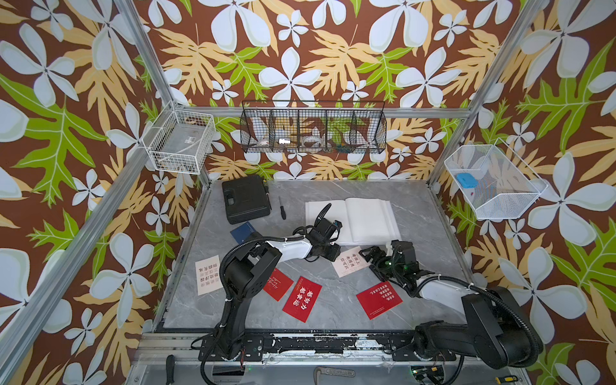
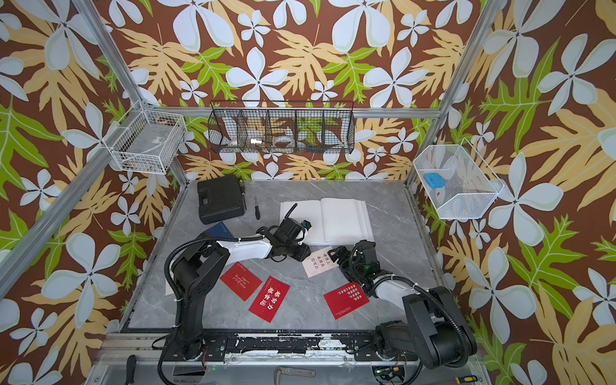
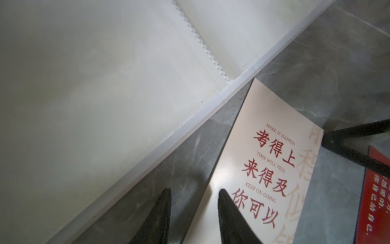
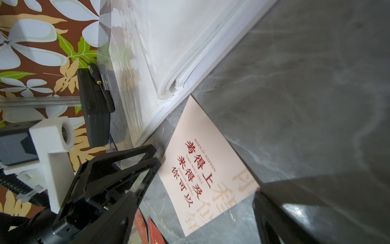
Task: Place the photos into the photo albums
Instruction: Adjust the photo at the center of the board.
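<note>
Cream photo [image 3: 263,169] reading "MAKE IT HAPPEN" — left end effector [image 3: 194,191] part-open astride its edge, right end effector [image 1: 370,260] wide, empty

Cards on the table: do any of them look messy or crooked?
Yes. The red cards lie scattered at different slants, and a cream card sits crooked just in front of the open album. None is in the album yet. A small screwdriver also lies loose beside the black case.
</note>
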Robot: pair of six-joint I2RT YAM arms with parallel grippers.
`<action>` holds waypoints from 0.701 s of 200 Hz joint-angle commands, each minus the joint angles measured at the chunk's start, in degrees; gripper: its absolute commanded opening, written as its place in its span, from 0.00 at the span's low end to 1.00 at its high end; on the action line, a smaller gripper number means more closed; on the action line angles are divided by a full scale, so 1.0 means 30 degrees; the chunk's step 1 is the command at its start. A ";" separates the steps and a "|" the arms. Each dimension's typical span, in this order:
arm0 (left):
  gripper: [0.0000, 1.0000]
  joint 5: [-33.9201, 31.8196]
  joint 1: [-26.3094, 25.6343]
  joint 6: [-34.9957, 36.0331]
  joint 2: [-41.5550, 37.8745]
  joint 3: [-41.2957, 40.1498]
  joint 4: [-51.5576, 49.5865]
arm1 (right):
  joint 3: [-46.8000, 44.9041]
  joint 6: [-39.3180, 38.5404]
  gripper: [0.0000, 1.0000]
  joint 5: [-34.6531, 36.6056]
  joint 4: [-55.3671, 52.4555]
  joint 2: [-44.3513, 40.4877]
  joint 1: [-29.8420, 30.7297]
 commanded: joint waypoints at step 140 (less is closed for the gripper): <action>0.41 -0.5772 -0.1890 -0.0272 0.1910 0.1204 -0.5065 | 0.1101 -0.2586 0.95 0.1301 -0.3383 -0.0210 0.0036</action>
